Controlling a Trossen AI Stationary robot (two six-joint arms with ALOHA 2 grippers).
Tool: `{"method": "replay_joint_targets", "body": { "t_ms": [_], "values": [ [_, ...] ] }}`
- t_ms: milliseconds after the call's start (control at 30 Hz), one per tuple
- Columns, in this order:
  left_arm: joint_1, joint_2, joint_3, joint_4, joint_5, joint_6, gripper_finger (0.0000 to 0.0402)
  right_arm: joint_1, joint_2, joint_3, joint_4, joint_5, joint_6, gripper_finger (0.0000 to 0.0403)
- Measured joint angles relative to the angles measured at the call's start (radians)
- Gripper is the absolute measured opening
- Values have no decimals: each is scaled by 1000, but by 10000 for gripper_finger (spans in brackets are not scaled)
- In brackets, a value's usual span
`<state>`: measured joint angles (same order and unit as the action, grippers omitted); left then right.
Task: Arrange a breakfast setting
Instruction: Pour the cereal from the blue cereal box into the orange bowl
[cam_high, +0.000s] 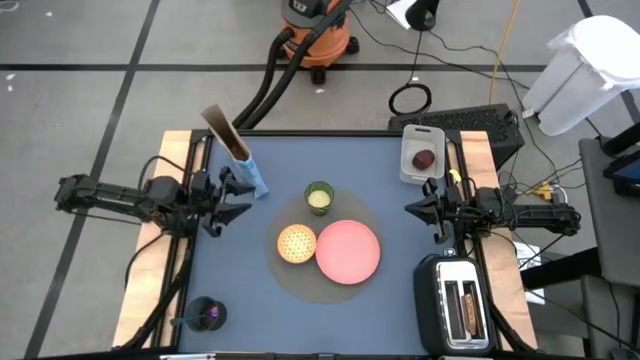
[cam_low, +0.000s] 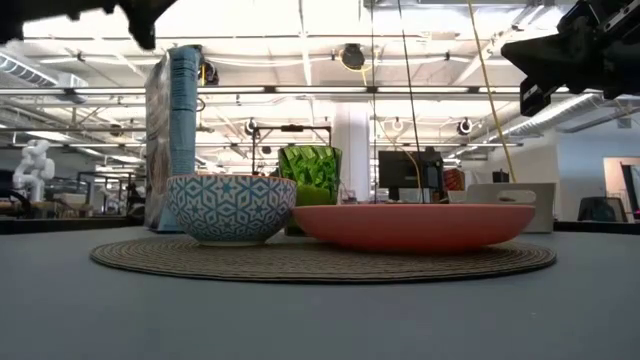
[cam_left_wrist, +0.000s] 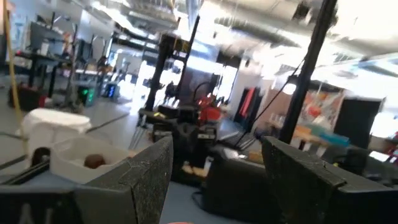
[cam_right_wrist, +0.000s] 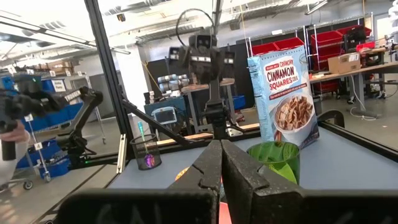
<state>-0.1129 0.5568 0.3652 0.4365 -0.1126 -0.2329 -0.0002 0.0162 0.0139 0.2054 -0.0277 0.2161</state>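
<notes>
A round pink plate (cam_high: 348, 250), a small bowl (cam_high: 297, 243) that is orange inside and blue-patterned outside (cam_low: 231, 208), and a green cup (cam_high: 319, 197) sit on a round woven mat (cam_high: 300, 282). The blue cereal bag (cam_high: 243, 160) stands upright at the far left. The dark-red fruit (cam_high: 424, 158) lies in a white tray. The toast (cam_high: 462, 308) sits in the toaster's slot. The spoon (cam_high: 205, 318) stands in a dark cup. My left gripper (cam_high: 232, 203) is open and empty beside the bag, raised above the table. My right gripper (cam_high: 412, 209) is shut and empty near the right edge.
The white tray (cam_high: 409, 166) is at the far right corner and the toaster (cam_high: 458, 305) at the near right corner. The dark cup (cam_right_wrist: 145, 151) with the spoon is at the near left corner. Bare blue table (cam_high: 400, 300) lies between the mat and the toaster.
</notes>
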Motion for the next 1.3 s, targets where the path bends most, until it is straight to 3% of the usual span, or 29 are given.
{"method": "replay_joint_targets", "body": {
  "t_ms": [167, 333, 533, 733, 1300],
  "values": [
    [2, 76, 203, -238, -89, 33, 255, 0, 0, 0, 0, 0, 0, 6],
    [2, 129, 388, -523, -241, 48, 255, 0, 0, 0, 0, 0, 0, 6],
    [2, 171, 537, -824, -418, 48, 255, 0, 0, 0, 0, 0, 0, 6],
    [30, 205, 588, -957, -512, 47, 255, 0, 0, 0, 0, 0, 0, 6],
    [180, 318, 589, -1125, -515, 24, 255, 0, 0, 0, 0, 0, 0, 6]
  ]
}}
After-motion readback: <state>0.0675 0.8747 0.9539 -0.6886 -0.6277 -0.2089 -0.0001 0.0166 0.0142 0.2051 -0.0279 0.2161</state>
